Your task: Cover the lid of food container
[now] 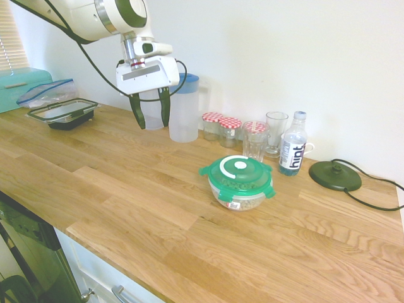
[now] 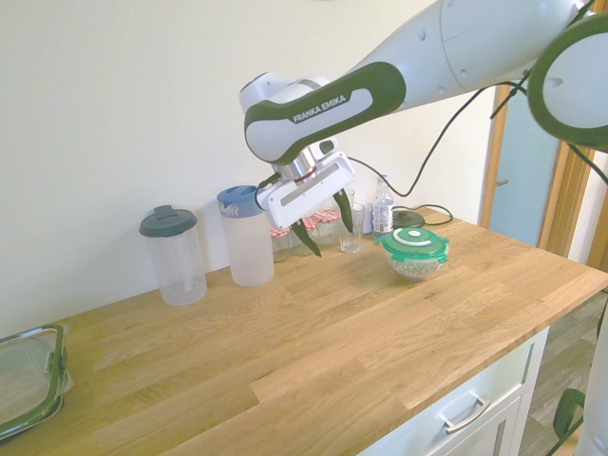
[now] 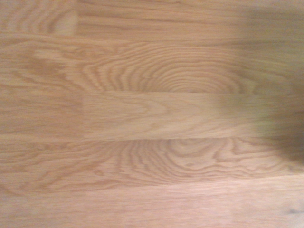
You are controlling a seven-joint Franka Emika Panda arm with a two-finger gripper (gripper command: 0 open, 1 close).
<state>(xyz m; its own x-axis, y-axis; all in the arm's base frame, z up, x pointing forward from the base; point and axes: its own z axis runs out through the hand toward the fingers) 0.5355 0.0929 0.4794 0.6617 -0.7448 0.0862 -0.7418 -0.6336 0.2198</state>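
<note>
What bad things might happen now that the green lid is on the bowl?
The lid sits on the bowl, but its tabs stick out, so it may not be snapped shut and could slip off. The open gripper hangs near the pitcher; a swing could knock it or the glasses over.

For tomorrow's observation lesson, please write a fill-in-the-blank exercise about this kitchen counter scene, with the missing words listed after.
1. The green lid sits on the ____ of cereal.
2. The gripper hangs in the air with its fingers ____.
3. The jars have red-checked ____.
4. The water bottle stands on the ____ counter.

Missing words: bowl; open; lids; wooden
</note>
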